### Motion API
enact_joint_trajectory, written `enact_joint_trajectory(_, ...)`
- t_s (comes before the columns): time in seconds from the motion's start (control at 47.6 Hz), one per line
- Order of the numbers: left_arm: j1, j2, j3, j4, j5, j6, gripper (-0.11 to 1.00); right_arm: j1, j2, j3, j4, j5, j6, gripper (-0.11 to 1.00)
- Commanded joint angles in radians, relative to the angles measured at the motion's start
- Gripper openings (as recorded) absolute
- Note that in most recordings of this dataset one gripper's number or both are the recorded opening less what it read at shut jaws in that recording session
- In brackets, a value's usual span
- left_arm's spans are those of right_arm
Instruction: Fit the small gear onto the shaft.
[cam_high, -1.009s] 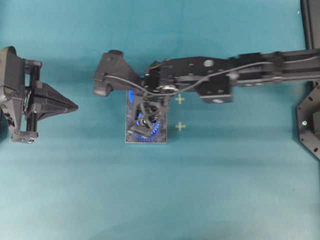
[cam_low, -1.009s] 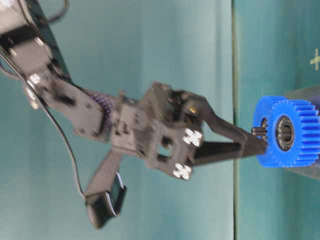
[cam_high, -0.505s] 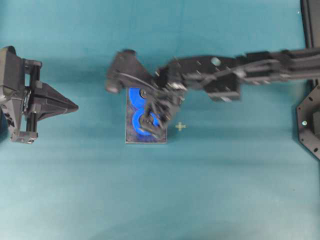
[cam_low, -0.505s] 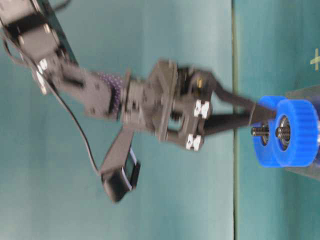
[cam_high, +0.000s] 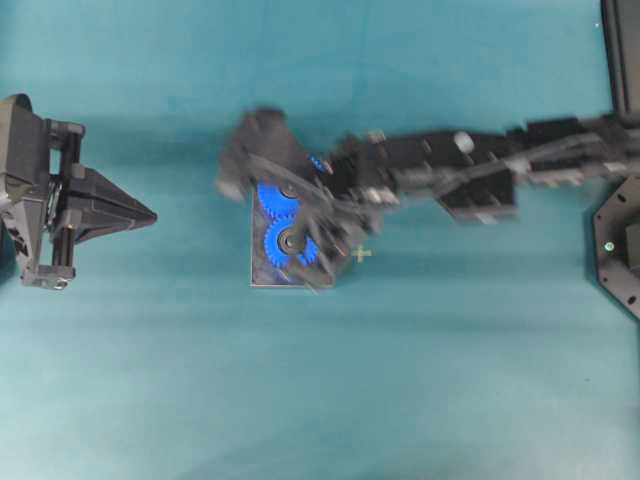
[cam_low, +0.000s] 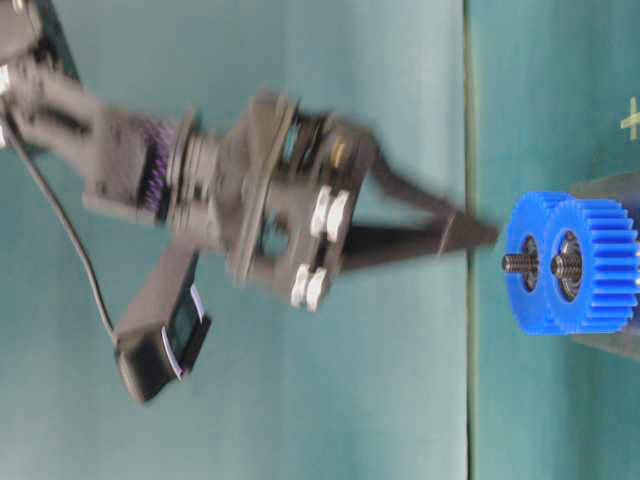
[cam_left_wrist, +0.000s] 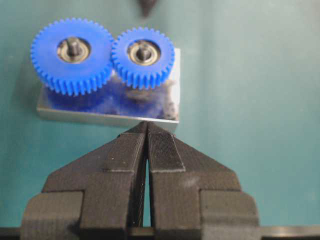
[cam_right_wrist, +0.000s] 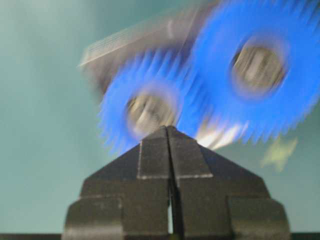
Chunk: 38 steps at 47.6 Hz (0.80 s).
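The small gear (cam_left_wrist: 143, 56) sits on the shaft (cam_left_wrist: 142, 50), teeth meshed with the larger gear (cam_left_wrist: 72, 55) on the grey plate (cam_left_wrist: 107, 114). Right end effector (cam_right_wrist: 168, 131), motion-blurred, is pinched closed and empty, partly hiding the plate from overhead. Left end effector (cam_left_wrist: 147, 131) is closed too, just beside the plate.

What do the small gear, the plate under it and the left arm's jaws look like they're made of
The small gear: likely moulded plastic, uniformly bright blue and matte, around a dark metallic-looking hub. The plate: apparently bare metal, grey and glossy enough to mirror the gears' blue. The left gripper: probably black matte plastic, its shut jaws showing fine ridges, perhaps 3D-printed.
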Motion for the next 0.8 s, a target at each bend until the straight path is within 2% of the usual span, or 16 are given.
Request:
enact_joint_trajectory(0.0, -0.002, 0.000, -0.026, 0.003, -0.006, 0.000, 0.00, -0.006, 0.035, -0.075, 0.000, -0.009, -0.038, -0.02)
enact_joint_trajectory(0.189, -0.002, 0.000, -0.025, 0.003, -0.005, -0.002, 0.00, -0.014, 0.100, -0.115, 0.003, 0.005, -0.043, -0.02)
enact_joint_trajectory(0.42, -0.005, -0.003, -0.021, 0.003, -0.005, -0.015, 0.00, -0.011, 0.064, -0.028, 0.003, 0.031, -0.021, -0.02)
enact_joint_trajectory(0.61, -0.005, -0.005, -0.021, 0.003, -0.005, -0.015, 0.00, 0.017, -0.014, 0.092, 0.005, 0.017, 0.081, -0.02)
enact_joint_trajectory(0.778, -0.005, -0.002, -0.017, 0.003, -0.006, -0.017, 0.00, 0.077, -0.064, 0.143, 0.005, -0.017, 0.153, -0.02)
